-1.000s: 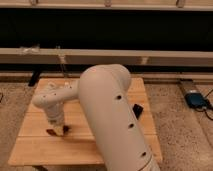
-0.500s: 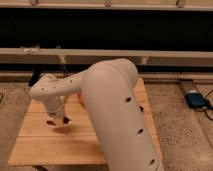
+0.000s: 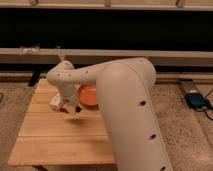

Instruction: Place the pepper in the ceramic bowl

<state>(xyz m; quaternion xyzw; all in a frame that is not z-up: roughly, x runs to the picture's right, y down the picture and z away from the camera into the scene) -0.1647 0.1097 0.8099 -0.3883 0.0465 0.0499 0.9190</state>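
The ceramic bowl (image 3: 88, 95) is a shallow orange bowl on the wooden table (image 3: 55, 140), partly hidden behind my big white arm. My gripper (image 3: 70, 108) hangs just left of the bowl's left rim, a little above the tabletop. It is shut on the pepper (image 3: 65, 110), a small dark red piece showing at its tip. The arm's forearm covers the bowl's right side.
A small white object with a label (image 3: 55, 101) lies on the table right next to the gripper's left side. A long rail (image 3: 30, 52) runs behind the table. A blue device (image 3: 195, 100) sits on the floor at the right.
The gripper has moved up and to the right across the table, from the front left towards the bowl, carrying the dark red pepper with it. The bowl has come into view.
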